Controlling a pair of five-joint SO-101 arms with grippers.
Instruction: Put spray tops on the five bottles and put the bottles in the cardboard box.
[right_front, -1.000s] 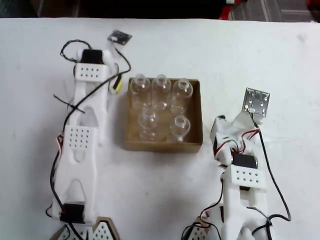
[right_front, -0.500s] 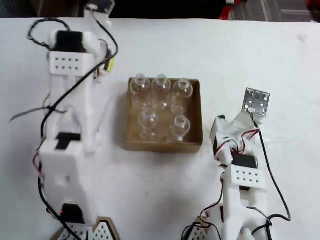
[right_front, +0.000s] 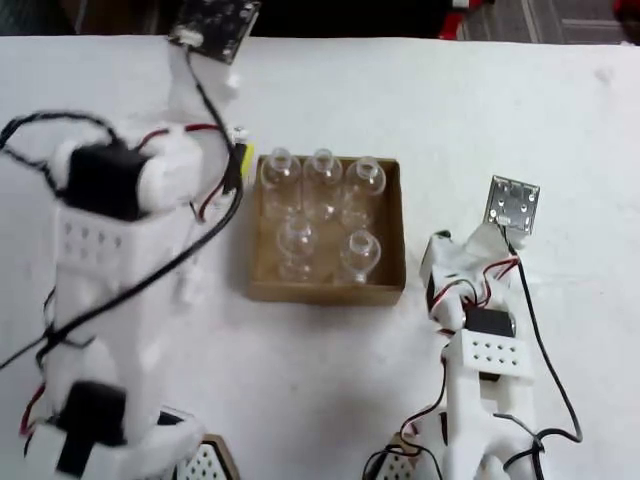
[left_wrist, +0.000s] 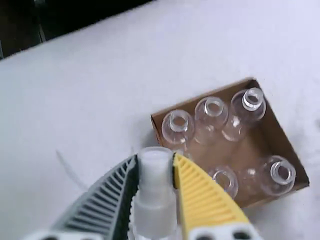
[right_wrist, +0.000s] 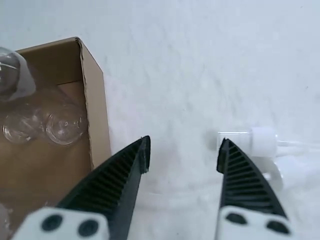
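So the five clear bottles (right_front: 322, 185) are all standing in the cardboard box (right_front: 325, 293) mid-frame in the high view, three in the upper row, two in the lower, necks open. The left tool (left_wrist: 154, 160) is clamped on a white spray top (left_wrist: 154, 195) at the bottom of the left wrist frame, up over the bench (right_front: 450, 100) near a box corner. The right tool (right_wrist: 183, 145) sits right of the box with its jaws apart, and a second spray top (right_wrist: 252, 141) lies on its side just beside one fingertip.
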